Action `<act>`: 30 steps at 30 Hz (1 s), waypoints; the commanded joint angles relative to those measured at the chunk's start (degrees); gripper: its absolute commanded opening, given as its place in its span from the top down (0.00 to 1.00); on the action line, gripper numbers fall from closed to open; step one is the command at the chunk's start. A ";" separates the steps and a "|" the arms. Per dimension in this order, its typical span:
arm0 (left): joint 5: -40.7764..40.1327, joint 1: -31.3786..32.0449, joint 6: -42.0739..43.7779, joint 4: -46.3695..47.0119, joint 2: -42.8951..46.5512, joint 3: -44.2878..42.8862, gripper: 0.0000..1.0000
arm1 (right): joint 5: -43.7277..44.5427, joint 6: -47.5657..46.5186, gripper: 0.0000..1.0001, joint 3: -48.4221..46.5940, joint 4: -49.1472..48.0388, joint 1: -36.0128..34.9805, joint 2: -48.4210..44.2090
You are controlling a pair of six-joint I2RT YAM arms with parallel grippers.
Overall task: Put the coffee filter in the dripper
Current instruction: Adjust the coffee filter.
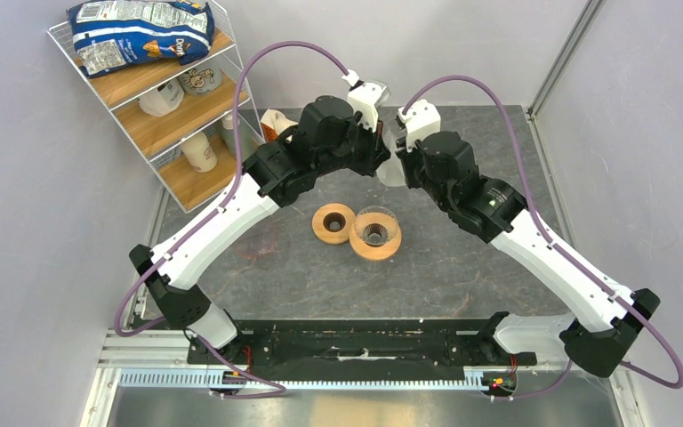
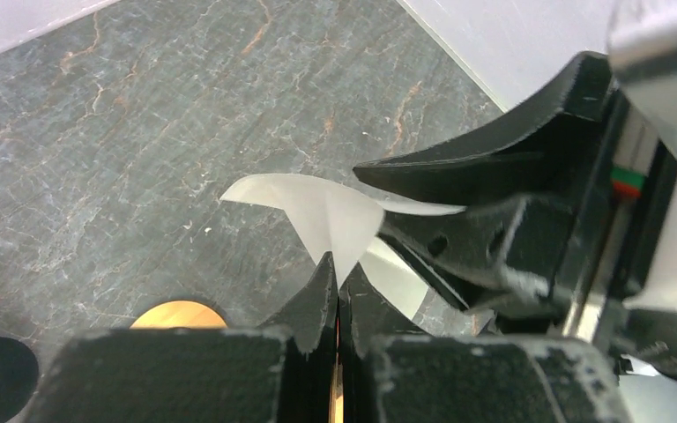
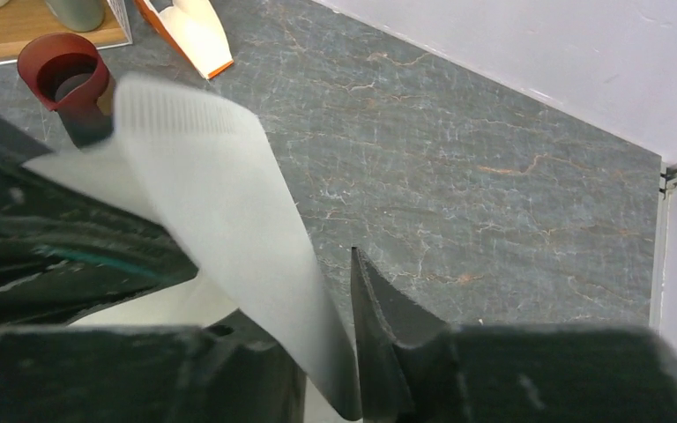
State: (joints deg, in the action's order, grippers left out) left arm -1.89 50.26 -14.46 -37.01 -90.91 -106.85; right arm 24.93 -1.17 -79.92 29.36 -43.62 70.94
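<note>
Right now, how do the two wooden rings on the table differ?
The dripper carries a clear glass cone in its wooden collar; the bare ring has only an open hole. The dripper also looks wider than the bare ring. Both are round, light-brown wood, side by side on the table.

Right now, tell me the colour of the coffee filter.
Cream-white paper; the coffee filter shows best in the right wrist view.
</note>
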 commanded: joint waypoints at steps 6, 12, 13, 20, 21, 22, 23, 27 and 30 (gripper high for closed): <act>8.14 -0.92 0.55 0.45 4.73 1.74 0.88 | -10.85 0.72 1.00 -2.14 1.31 3.00 -2.14; 32.55 -15.00 -2.43 13.83 12.04 8.49 0.18 | -21.34 7.87 1.00 -3.22 2.50 7.05 -4.22; 37.17 -19.29 -4.57 18.40 14.25 11.56 0.16 | -23.44 9.08 1.00 -3.14 2.63 7.98 -4.70; 54.48 -29.15 20.66 13.10 20.49 19.26 0.14 | -44.32 17.14 1.00 -1.79 1.60 14.92 -7.43; 54.31 -29.09 27.23 10.09 20.51 19.67 0.14 | -48.72 18.81 1.00 -1.97 1.57 15.68 -7.32; 54.12 -29.16 31.46 9.11 20.41 20.22 0.14 | -52.31 19.90 1.00 -2.12 1.41 16.09 -7.09; 53.99 -29.09 35.62 8.39 20.09 20.49 0.14 | -55.76 21.03 1.00 -2.45 1.55 16.28 -6.71; 49.71 -25.90 50.15 1.87 16.96 16.40 0.15 | -61.83 22.82 1.00 -2.60 1.75 16.63 -6.47; 44.91 -21.73 59.76 -1.91 15.61 15.01 0.17 | -65.05 23.04 1.00 -2.91 2.06 16.69 -6.11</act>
State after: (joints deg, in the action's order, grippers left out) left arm 46.41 24.32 24.60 -31.64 -73.30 -89.01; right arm -30.26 19.09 -80.34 32.18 -27.31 64.62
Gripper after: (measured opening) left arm 0.845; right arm 0.007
